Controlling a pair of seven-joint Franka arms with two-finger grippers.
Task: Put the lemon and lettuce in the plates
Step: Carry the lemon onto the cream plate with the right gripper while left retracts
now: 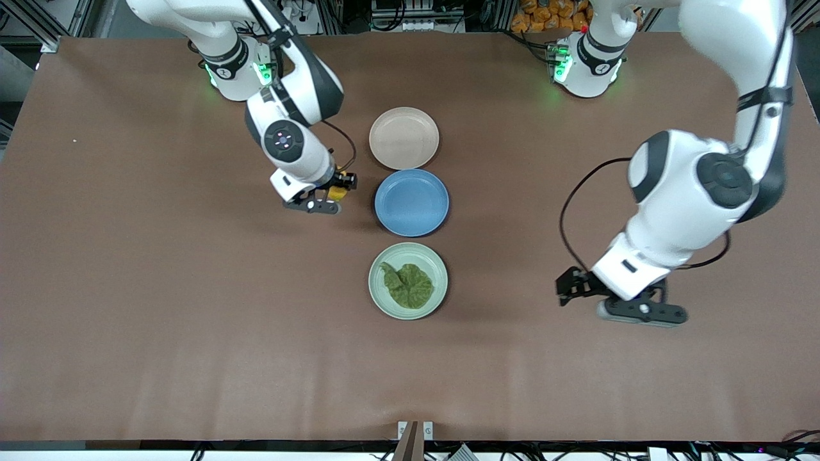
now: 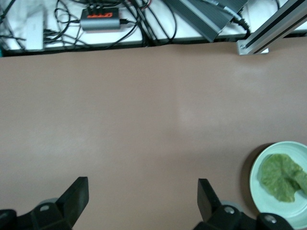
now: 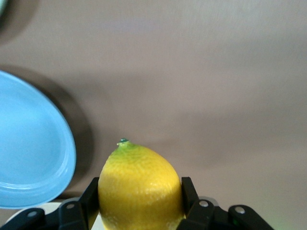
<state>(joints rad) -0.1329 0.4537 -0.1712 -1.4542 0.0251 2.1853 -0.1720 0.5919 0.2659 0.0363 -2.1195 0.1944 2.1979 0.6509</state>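
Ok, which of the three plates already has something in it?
The mint green plate, nearest the front camera: the lettuce lies in it. The blue plate and beige-pink plate hold nothing.

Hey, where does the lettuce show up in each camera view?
Front view: the lettuce lies in the mint green plate, the plate nearest the front camera.
Left wrist view: the lettuce sits in that same plate, at the picture's lower right corner.
Right wrist view: not in it.
Shared landmark: the mint green plate, seen in the front and left wrist views.
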